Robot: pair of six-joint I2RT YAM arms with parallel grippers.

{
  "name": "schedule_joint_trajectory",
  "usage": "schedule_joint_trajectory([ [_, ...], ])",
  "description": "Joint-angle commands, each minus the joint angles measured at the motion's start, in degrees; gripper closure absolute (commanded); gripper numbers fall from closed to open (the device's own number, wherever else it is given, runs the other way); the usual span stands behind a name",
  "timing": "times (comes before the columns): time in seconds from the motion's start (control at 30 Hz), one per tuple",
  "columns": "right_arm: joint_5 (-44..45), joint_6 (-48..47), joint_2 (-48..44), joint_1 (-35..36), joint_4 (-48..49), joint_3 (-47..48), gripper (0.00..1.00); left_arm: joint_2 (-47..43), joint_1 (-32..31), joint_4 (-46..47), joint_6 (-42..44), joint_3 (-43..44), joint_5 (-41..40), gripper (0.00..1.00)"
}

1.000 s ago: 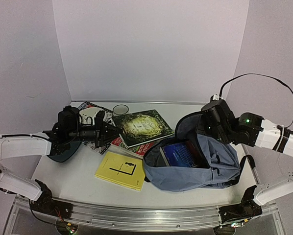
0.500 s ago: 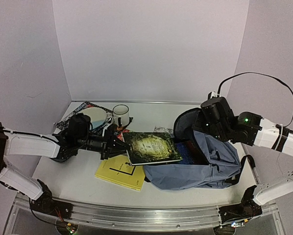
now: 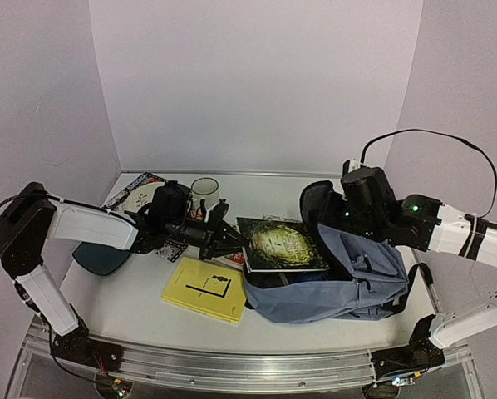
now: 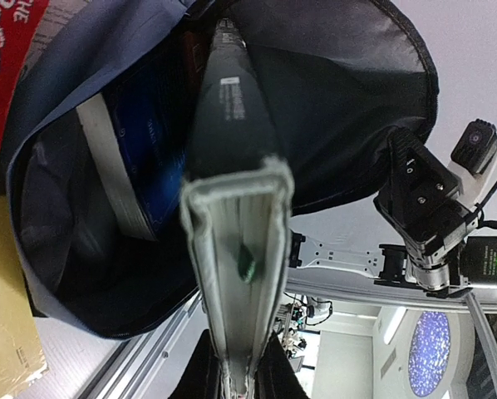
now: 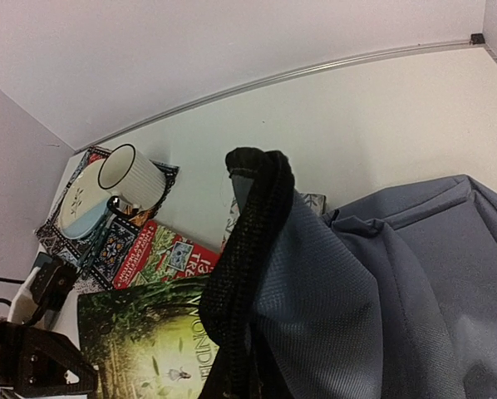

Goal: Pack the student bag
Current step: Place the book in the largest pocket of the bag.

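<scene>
Left arm (image 3: 91, 229) horizontal, book (image 3: 283, 245) at student bag (image 3: 365, 274)

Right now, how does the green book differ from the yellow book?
The green book is dark with a pale cover picture; the yellow book is plain with a black mark. The left gripper holds the green book at the mouth of the student bag; the yellow book lies flat on the table. Both are closed.

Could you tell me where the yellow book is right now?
In the top view the yellow book lies flat on the table, left of centre, just left of the student bag.
</scene>
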Motion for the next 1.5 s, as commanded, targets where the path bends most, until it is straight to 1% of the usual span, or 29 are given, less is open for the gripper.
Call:
schedule_joint_trajectory([
  [0.0, -2.2, 1.0, -1.2, -0.4, 5.4, -0.1, 1.0, 3.8, -2.0, 7.7, 2.0, 7.1, 1.9, 1.0],
  [0.17, -3.2, 0.3, -0.6, -0.4, 6.3, 0.5, 1.0, 11.0, -4.2, 7.8, 2.5, 12.7, 2.9, 1.0],
  [0.27, -3.9, 0.3, 0.0, -0.4, 6.8, 0.9, 1.0, 13.7, -4.9, 7.8, 1.8, 14.5, 2.6, 1.0],
  [0.47, -5.5, 0.7, 1.4, -0.4, 7.7, 1.2, 1.0, 16.2, -5.6, 7.8, 0.9, 16.0, -3.1, 1.0],
  [0.53, -5.8, 0.6, 1.8, -0.4, 7.7, 1.5, 1.0, 18.3, -6.6, 7.8, 0.2, 18.0, -6.0, 1.0],
  [0.67, -5.9, 0.4, 1.9, -0.4, 7.7, 1.3, 1.0, 20.9, -9.1, 7.7, -0.1, 21.0, -8.8, 1.0],
  [0.77, -5.7, 0.3, 1.9, -0.4, 7.7, 1.0, 1.0, 22.5, -9.8, 7.8, -0.6, 21.6, -9.2, 0.9],
  [0.8, -5.8, 0.1, 1.9, -0.4, 7.7, 0.9, 1.0, 22.5, -9.7, 7.8, -0.9, 20.8, -9.5, 0.78],
  [0.87, -5.3, -0.3, 1.6, -0.4, 7.6, 0.7, 1.0, 21.7, -9.7, 7.8, -0.5, 20.1, -9.8, 0.67],
  [0.93, -4.6, -0.8, 1.0, -0.4, 7.3, 0.3, 1.0, 20.4, -9.6, 7.6, 0.4, 18.8, -10.6, 0.51],
  [0.97, -4.2, -1.0, 0.7, -0.4, 7.0, 0.1, 1.0, 19.8, -9.5, 7.3, 1.0, 18.5, -11.0, 0.46],
  [1.03, -3.5, -1.6, 0.3, -0.4, 6.5, 0.0, 1.0, 18.9, -9.4, 6.5, 1.9, 17.9, -11.5, 0.38],
  [1.07, -3.0, -2.0, 0.0, -0.4, 5.9, 0.0, 1.0, 18.0, -9.3, 5.0, 3.1, 17.7, -12.2, 0.32],
  [1.1, -2.7, -2.2, -0.3, -0.4, 5.5, 0.0, 1.0, 17.6, -9.2, 4.0, 4.2, 17.7, -12.4, 0.29],
  [1.2, -1.7, -2.7, -1.0, -0.4, 4.5, -0.1, 1.0, 15.2, -8.9, -2.4, 8.5, 18.2, -15.2, 0.24],
  [1.23, -1.4, -2.8, -1.2, -0.4, 4.1, -0.2, 1.0, 14.3, -8.9, -6.5, 12.2, 19.3, -16.8, 0.2],
  [1.33, -0.8, -2.9, -1.8, -0.4, 3.2, -0.5, 1.0, 13.5, -9.1, -18.4, 19.1, 23.6, -20.1, 0.16],
  [1.4, -0.4, -2.8, -2.2, -0.4, 2.7, -0.7, 1.0, 12.6, -9.1, -21.6, 21.5, 24.3, -21.1, 0.15],
  [1.47, -0.1, -3.0, -2.4, -0.4, 2.2, -0.7, 1.0, 11.7, -9.1, -22.0, 22.4, 23.6, -21.2, 0.15],
])
